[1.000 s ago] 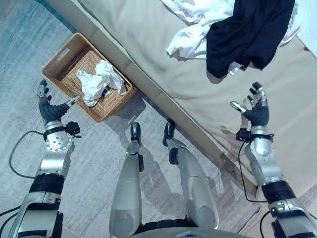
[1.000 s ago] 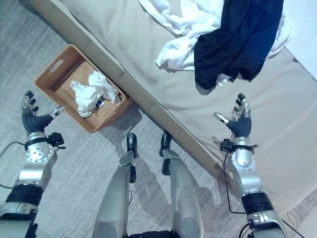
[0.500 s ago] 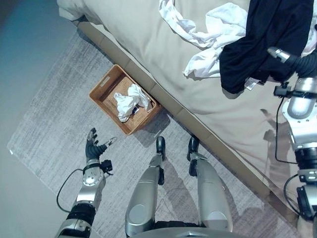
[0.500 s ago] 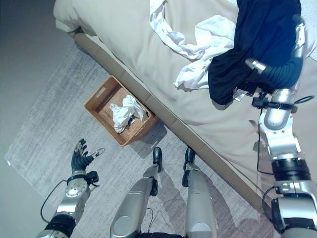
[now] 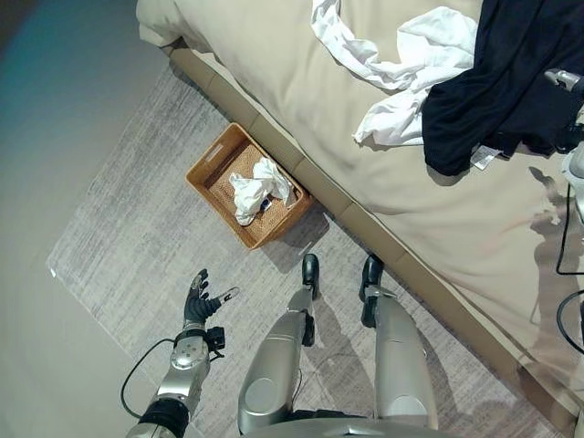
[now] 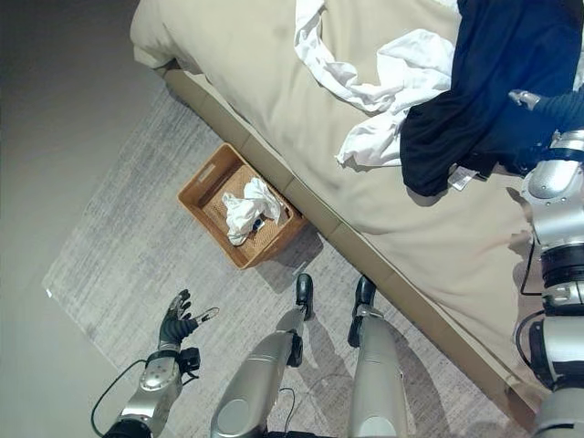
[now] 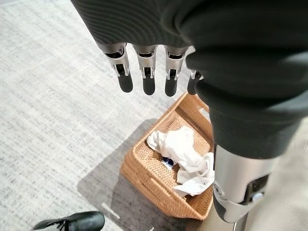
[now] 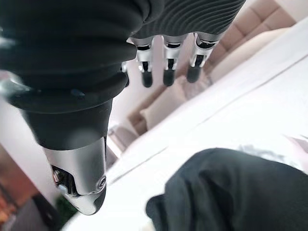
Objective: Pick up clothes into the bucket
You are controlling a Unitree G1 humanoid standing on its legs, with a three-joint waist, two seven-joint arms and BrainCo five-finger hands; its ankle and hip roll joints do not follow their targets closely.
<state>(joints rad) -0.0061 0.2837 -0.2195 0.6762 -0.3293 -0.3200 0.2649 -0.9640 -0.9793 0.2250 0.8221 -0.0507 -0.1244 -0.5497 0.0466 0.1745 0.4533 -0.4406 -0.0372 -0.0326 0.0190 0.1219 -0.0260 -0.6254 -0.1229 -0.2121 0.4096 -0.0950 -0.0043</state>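
Raised since a second ago, open empty right hand (image 6: 538, 102) hovers over dark garment (image 6: 484, 82); left hand (image 5: 199, 297), open too, hangs far off.

White cloth (image 5: 258, 187) in wicker basket (image 5: 212, 172) (beside bed (image 5: 301, 82))

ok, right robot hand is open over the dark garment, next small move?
Probably lower the right robot hand onto the dark garment and close on a fold. Its fingers point sideways above the cloth, holding nothing, and the basket holds just one white cloth.
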